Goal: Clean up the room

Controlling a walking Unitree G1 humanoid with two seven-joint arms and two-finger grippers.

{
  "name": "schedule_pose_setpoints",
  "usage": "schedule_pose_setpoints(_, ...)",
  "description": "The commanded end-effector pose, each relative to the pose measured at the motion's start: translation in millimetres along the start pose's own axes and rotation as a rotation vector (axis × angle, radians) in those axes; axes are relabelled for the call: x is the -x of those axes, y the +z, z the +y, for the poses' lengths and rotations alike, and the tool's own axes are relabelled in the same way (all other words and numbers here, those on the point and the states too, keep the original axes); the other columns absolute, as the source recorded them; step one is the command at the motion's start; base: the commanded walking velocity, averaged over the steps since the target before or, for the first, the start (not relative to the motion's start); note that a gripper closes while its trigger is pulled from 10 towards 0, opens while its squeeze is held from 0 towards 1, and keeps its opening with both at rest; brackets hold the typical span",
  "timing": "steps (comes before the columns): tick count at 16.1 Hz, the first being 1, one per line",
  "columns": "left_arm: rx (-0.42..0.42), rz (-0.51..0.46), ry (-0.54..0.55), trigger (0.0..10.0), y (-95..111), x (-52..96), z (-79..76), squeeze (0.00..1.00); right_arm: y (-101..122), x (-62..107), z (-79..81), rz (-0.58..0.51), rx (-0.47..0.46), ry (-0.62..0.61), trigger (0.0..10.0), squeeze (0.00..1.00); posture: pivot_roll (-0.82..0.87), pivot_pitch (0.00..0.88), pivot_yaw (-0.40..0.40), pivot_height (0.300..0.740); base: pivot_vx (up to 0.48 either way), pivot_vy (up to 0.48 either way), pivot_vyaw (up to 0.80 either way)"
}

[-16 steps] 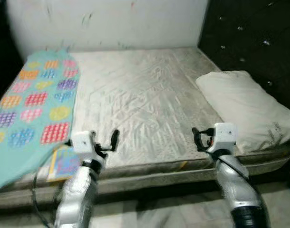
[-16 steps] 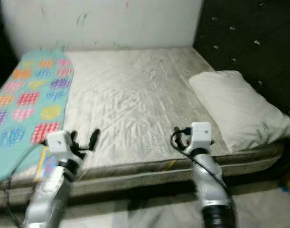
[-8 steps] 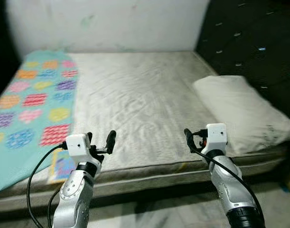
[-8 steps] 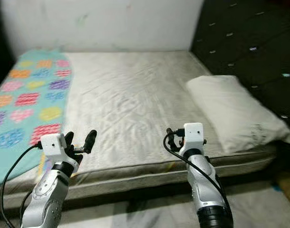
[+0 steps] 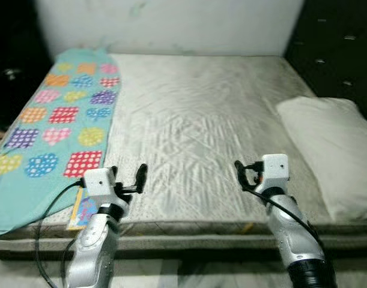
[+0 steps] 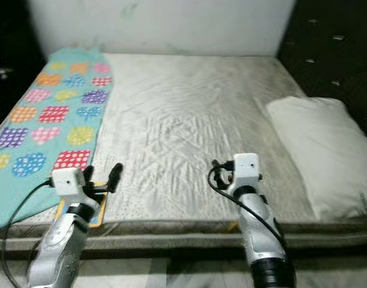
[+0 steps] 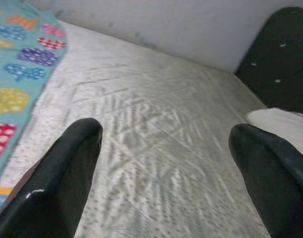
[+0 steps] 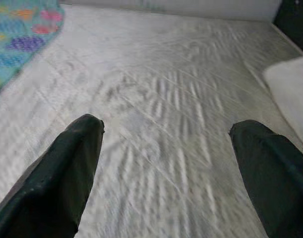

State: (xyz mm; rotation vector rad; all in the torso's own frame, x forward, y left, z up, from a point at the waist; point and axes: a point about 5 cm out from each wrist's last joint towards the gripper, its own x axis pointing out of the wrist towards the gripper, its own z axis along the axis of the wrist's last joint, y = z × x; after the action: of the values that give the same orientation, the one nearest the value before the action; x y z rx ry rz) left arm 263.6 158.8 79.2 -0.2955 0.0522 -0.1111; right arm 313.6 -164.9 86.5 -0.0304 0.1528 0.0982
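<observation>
Ahead, a bare quilted mattress [image 5: 195, 120] spreads across most of the head view, running from the near edge at 6 o'clock up to the pale wall [image 5: 171, 24] at 12 o'clock. A dark tufted headboard [image 5: 336, 54] stands along the bed's side at 2 o'clock.

A turquoise blanket [image 5: 51, 126] with coloured hearts and rounded patches lies flat along the mattress from 11 o'clock down to 8 o'clock, its near end draping over the bed edge. A white pillow [image 5: 333, 150] rests on the mattress at 3 o'clock, close to the headboard, well apart from the blanket.

The two silver arms rise from the bottom of the view, at 7 and 5 o'clock. The left gripper [image 5: 128, 180] hovers over the near edge of the mattress just beside the blanket's corner; in the left wrist view its fingers [image 7: 67, 183] stand wide apart with nothing between them. The right gripper [image 5: 246, 174] hovers over bare mattress at 5 o'clock, near the pillow's inner side, and its fingers [image 8: 62, 178] are likewise spread and empty.

A small, colourful flat item [image 5: 82, 207], perhaps a book or card, pokes out from under the blanket at the bed edge, at 7 o'clock, just below the left gripper.
</observation>
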Motion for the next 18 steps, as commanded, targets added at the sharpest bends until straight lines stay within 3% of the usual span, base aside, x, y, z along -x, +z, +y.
schedule_pose_setpoints(1, 0.003, -0.014, -0.032, 10.0, 3.1, -4.9, -10.9, 0.00, -2.7, 4.2, -14.1, 0.007, 0.011, -0.044, 10.0, 0.00, -0.06, 0.000, -0.017, 0.740, 0.311, 0.000, 0.00)
schedule_pose_setpoints(4, -0.010, -0.005, -0.018, 10.0, 2.3, -5.6, -9.3, 0.00, -3.0, 4.2, -14.0, 0.006, 0.013, -0.044, 10.0, 0.00, -0.06, 0.000, -0.016, 0.740, 0.276, 0.000, 0.00)
schedule_pose_setpoints(10, 0.004, 0.021, 0.033, 10.0, -1.6, -7.6, -4.3, 0.00, -4.9, 3.6, -12.9, 0.008, 0.015, -0.040, 10.0, 0.00, -0.06, 0.000, -0.017, 0.740, 0.000, 0.000, 0.00)
schedule_pose_setpoints(13, 0.003, 0.027, 0.029, 10.0, -2.3, -8.6, -5.0, 0.00, -4.0, 3.5, -11.3, 0.001, 0.030, -0.027, 10.0, 0.00, -0.06, 0.000, -0.015, 0.740, 0.000, 0.480, 0.00)
schedule_pose_setpoints(18, -0.001, 0.026, 0.025, 10.0, -2.2, -8.8, -5.5, 0.00, -3.9, 3.5, -9.2, -0.003, 0.033, -0.022, 10.0, 0.00, -0.06, 0.000, -0.015, 0.740, 0.000, 0.480, 0.57)
